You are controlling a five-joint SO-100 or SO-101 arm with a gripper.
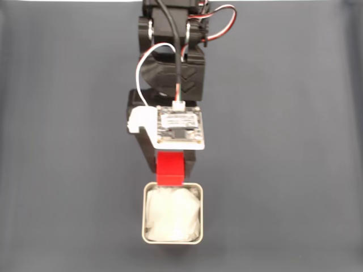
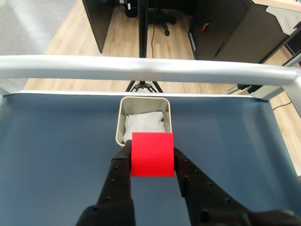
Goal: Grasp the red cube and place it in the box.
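The red cube (image 2: 152,154) is clamped between my two black fingers, and my gripper (image 2: 151,153) is shut on it. Seen from the fixed view, the red cube (image 1: 170,168) pokes out from under the wrist board, with the gripper (image 1: 170,170) right at the upper rim of the box (image 1: 172,185). The box is a square silvery tin with a white wrinkly lining. In the wrist view the box (image 2: 121,123) lies just beyond the cube, whose front face covers part of the near rim. The cube hangs above the mat.
A dark blue-grey mat (image 1: 283,141) covers the table on all sides of the box. In the wrist view a silver bar (image 2: 141,69) runs along the table's far edge, and beyond it are a wooden floor, a tripod and dark furniture.
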